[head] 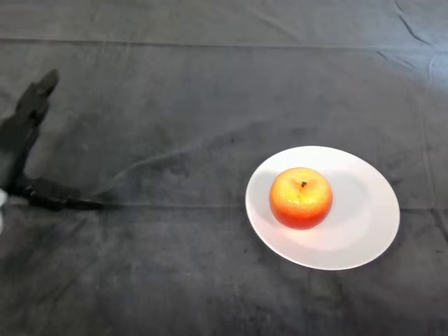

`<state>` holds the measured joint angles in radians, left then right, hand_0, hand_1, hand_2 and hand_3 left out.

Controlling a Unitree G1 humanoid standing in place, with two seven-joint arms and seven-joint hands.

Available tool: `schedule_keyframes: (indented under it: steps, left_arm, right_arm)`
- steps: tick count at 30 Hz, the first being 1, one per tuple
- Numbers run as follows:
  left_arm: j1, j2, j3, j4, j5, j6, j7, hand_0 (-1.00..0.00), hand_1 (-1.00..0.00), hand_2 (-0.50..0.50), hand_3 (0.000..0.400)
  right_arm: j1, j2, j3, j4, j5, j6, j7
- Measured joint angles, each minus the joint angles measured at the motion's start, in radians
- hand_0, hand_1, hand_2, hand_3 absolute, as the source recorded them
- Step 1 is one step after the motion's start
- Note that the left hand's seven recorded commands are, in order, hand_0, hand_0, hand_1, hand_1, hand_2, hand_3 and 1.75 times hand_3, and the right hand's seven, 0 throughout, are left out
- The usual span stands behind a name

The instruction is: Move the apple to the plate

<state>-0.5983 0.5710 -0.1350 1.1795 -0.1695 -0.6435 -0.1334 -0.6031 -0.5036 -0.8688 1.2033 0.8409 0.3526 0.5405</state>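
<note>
- The black hand is sitting at the far left edge of the frame, low over the dark cloth.
- Its fingers are spreading wide apart: one is pointing up toward the upper right, and one is sticking out flat to the right. It is holding nothing.
- The apple is lying well apart from the hand, over in the right half of the frame.
- The white plate is holding the apple. The apple is sitting stem up, a bit left of the plate's middle.
- The dark cloth is covering the whole table, and it is showing some wrinkles near the top right.
</note>
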Motion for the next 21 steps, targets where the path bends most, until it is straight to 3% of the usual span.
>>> schedule_keyframes:
  steps: [21]
  left_arm:
    - [0.124, 0.157, 0.196, 0.008, -0.067, 0.046, -0.018, 0.00, 0.00, 0.00, 0.000]
  right_arm:
    - [0.000, 0.001, 0.0006, 0.000, 0.0000, 0.000, -0.0002]
